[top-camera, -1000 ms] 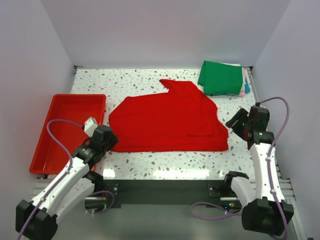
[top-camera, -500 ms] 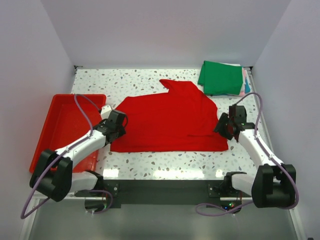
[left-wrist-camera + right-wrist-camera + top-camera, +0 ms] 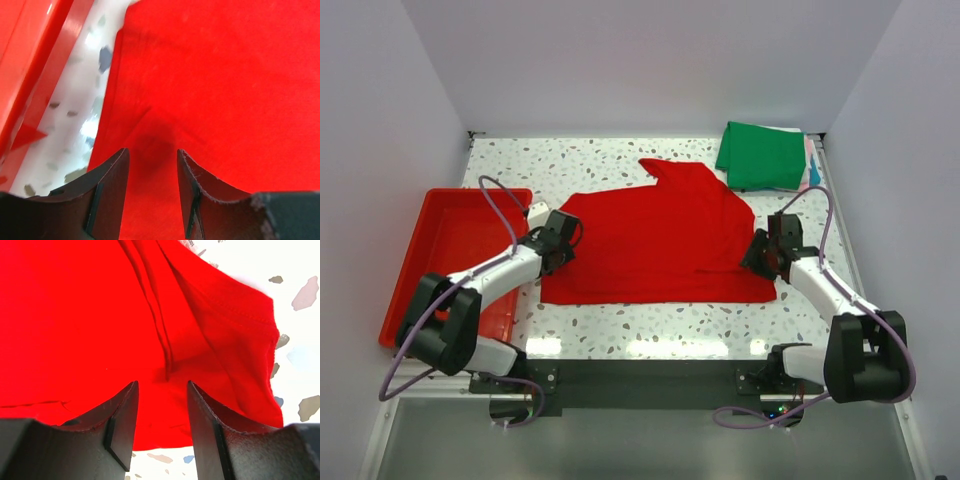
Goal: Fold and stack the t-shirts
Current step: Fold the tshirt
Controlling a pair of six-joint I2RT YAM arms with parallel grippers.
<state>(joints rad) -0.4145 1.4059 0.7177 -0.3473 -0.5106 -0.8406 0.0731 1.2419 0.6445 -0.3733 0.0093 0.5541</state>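
centrally, red t-shirt lies spread on tabletop, lightly creased. left end effector and right end effector both released, jaws apart over its side edges. only overhead shows folded green t-shirt, far right corner.

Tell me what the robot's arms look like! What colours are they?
The left arm and right arm have white tube-shaped links joined by chunky black joints. A thin lilac cable loops off each one. The left end effector and right end effector are black, each with two dark, curved fingers that taper towards the tips.
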